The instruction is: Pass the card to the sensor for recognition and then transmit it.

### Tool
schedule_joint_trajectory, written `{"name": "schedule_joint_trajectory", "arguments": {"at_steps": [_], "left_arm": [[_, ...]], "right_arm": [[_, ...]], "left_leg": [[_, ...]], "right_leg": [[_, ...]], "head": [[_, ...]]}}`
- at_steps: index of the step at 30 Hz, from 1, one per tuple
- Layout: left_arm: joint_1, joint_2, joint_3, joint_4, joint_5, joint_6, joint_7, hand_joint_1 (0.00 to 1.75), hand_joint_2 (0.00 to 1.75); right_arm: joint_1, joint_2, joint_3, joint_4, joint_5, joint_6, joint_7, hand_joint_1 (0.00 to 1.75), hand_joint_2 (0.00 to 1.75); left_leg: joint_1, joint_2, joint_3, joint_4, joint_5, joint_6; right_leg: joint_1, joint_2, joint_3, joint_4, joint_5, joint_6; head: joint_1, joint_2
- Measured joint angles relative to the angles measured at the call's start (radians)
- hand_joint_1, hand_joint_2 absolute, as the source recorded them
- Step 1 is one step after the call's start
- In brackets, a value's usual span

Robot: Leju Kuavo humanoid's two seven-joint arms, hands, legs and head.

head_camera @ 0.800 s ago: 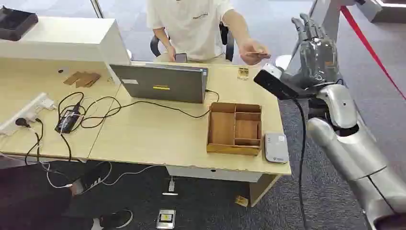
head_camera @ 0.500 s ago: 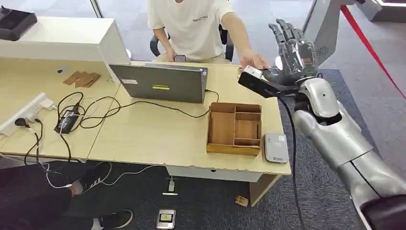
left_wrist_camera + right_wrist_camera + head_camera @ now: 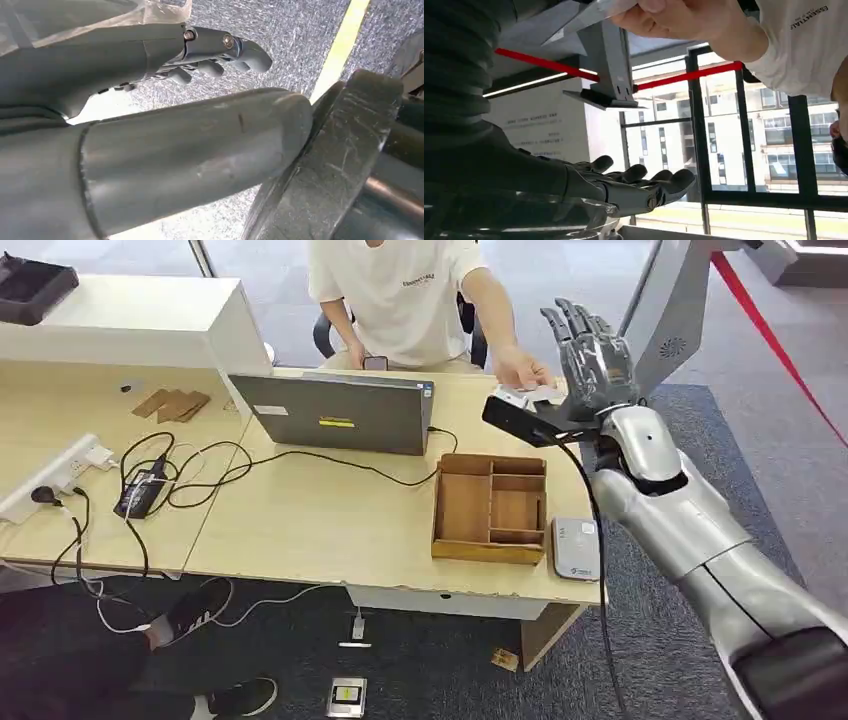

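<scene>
While person's hand (image 3: 520, 370) offers card (image 3: 528, 395) | beside spread right robot hand (image 3: 590, 355)

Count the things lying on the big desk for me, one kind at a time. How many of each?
Laptop: 1
Wooden tray with compartments: 1
Grey card reader: 1
Power strip: 1
Black charger: 1
Pile of brown cardboard pieces: 1
Total: 6

Office or reception area: desk (image 3: 300, 510), laptop (image 3: 335, 412), carpet floor (image 3: 700, 440) (large windows (image 3: 744, 145) behind).
</scene>
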Motion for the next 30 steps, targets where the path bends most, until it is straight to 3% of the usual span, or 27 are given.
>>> {"name": "schedule_joint_trajectory", "arguments": {"at_steps": [1,2,3,4,30], "left_arm": [[0.0,0.0,0.0,0.0,0.0,0.0,0.0,0.0,0.0],[0.001,0.0,0.0,0.0,0.0,0.0,0.0,0.0,0.0],[0.002,0.0,0.0,0.0,0.0,0.0,0.0,0.0,0.0],[0.004,0.0,0.0,0.0,0.0,0.0,0.0,0.0,0.0],[0.006,0.0,0.0,0.0,-0.012,0.0,0.0,0.0,0.0]], "right_arm": [[0.0,0.0,0.003,0.004,-0.001,0.0,0.0,0.19,1.75],[-0.002,0.001,0.008,0.01,-0.002,0.001,0.0,1.59,1.75],[-0.005,0.002,0.012,0.019,-0.004,0.003,0.0,1.59,1.75],[-0.006,0.003,0.016,0.025,-0.007,0.004,0.0,1.75,1.75],[-0.006,0.0,0.043,0.053,-0.069,0.005,0.001,1.75,1.75]], "left_leg": [[0.0,0.0,0.0,0.0,0.0,0.0],[0.0,0.0,0.0,0.0,0.0,0.0],[0.0,0.0,0.0,0.0,0.0,0.0],[0.0,0.0,0.0,0.0,0.0,0.0],[0.0,0.0,0.0,0.0,0.0,0.0]], "right_leg": [[0.0,0.0,0.0,0.0,0.0,0.0],[0.0,0.0,0.0,0.0,0.0,0.0],[0.0,0.0,0.0,0.0,0.0,0.0],[0.0,0.0,0.0,0.0,0.0,0.0],[0.0,0.0,0.0,0.0,0.0,0.0]], "head": [[0.0,0.0],[0.0,0.0],[0.0,0.0],[0.0,0.0],[0.0,0.0]]}}
